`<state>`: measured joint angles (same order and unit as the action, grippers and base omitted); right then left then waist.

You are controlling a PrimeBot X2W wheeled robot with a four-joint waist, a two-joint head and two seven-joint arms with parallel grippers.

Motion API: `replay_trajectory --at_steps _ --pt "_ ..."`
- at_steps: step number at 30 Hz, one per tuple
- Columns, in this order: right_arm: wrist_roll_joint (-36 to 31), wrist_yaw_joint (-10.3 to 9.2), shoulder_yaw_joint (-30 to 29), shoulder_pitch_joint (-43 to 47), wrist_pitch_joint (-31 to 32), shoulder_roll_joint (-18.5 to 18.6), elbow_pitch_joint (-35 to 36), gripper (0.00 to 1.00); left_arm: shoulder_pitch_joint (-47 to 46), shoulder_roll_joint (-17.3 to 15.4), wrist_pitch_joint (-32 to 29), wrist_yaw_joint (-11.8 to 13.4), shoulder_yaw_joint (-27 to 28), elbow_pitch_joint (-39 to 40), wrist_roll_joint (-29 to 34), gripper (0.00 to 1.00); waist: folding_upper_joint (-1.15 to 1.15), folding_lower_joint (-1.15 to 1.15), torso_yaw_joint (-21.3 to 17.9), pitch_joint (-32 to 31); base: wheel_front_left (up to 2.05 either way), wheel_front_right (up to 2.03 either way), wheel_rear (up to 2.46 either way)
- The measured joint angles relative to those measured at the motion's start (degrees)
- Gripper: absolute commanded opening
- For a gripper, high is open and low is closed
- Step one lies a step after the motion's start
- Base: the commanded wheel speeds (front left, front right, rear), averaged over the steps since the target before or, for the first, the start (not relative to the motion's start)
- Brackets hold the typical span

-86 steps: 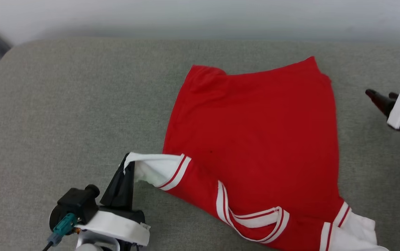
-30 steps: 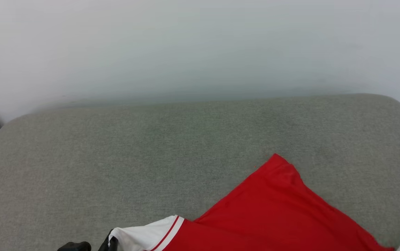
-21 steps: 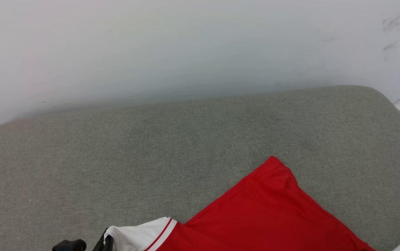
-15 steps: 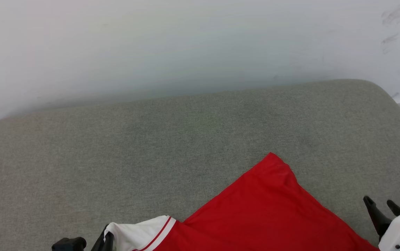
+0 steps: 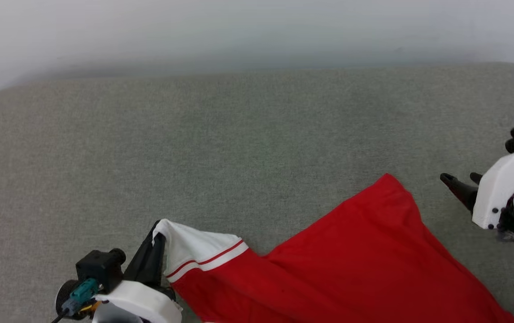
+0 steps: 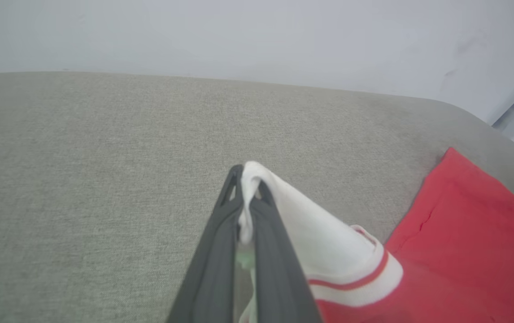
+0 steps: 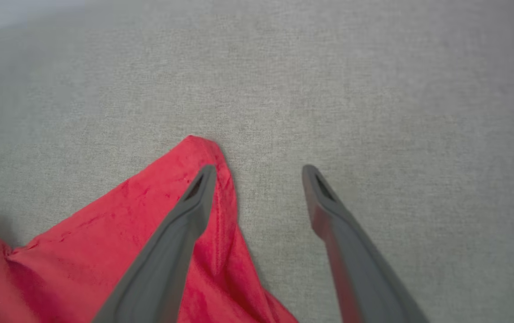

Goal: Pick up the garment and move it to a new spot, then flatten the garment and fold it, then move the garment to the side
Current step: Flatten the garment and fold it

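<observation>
**Head view.**
- Item 1: left gripper (image 5: 157, 231), dark and two-fingered, sits at the lower left of my screen. Its fingers angle up and to the right, clenched on the white sleeve edge of the garment (image 5: 351, 264). The garment is a red soft-fabric jersey shirt with a white sleeve banded in red and white.
- Item 2: right gripper (image 5: 459, 178) is at the right edge on a white-shelled wrist. Its fingers point left towards the shirt's far red corner, clear of the cloth, and I log it as released.
- Item 3: grey woven upholstered surface (image 5: 194, 134), broad and rounded along its far edge. A pale plain wall (image 5: 239, 27) stands behind it.
- The garment lies on the near right part of the surface and runs off the bottom of the picture.

**Left wrist view.**
- The two fingers meet at their tips with a fold of white sleeve pinched between them.
- The sleeve drapes off to the right down to the striped band.
- The red body lies beyond it on the grey surface, with the wall behind.

**Right wrist view.**
- The fingers are spread wide, with bare grey surface between them.
- The left-hand finger overlaps the wrinkled red corner; I cannot tell whether it touches.
- A scrap of white sleeve shows at the left edge.
</observation>
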<state>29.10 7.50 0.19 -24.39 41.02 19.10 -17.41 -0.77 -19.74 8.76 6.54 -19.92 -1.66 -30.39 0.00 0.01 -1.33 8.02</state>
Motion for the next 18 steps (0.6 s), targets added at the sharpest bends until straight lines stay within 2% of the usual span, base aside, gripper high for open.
replay_trajectory --at_steps 6,12,18 --pt "-0.37 0.00 0.98 -8.48 12.54 0.44 -5.99 1.00 -4.11 1.43 1.38 -0.99 -1.43 0.75 1.08 0.00 0.00 0.00 3.10 5.31 0.00 0.00 0.00" --pt "-0.77 -0.01 3.22 -11.27 17.20 -0.90 -10.46 1.00 -6.96 2.99 2.55 -1.98 -2.46 -0.71 1.42 0.00 0.00 0.01 5.93 9.63 0.00 0.00 0.00" --pt "-0.29 -0.01 5.48 -13.07 18.57 0.16 -12.25 1.00 -8.40 3.68 3.58 -2.82 -2.72 -2.94 1.38 0.00 0.00 -0.01 7.38 11.56 0.00 0.00 0.00"
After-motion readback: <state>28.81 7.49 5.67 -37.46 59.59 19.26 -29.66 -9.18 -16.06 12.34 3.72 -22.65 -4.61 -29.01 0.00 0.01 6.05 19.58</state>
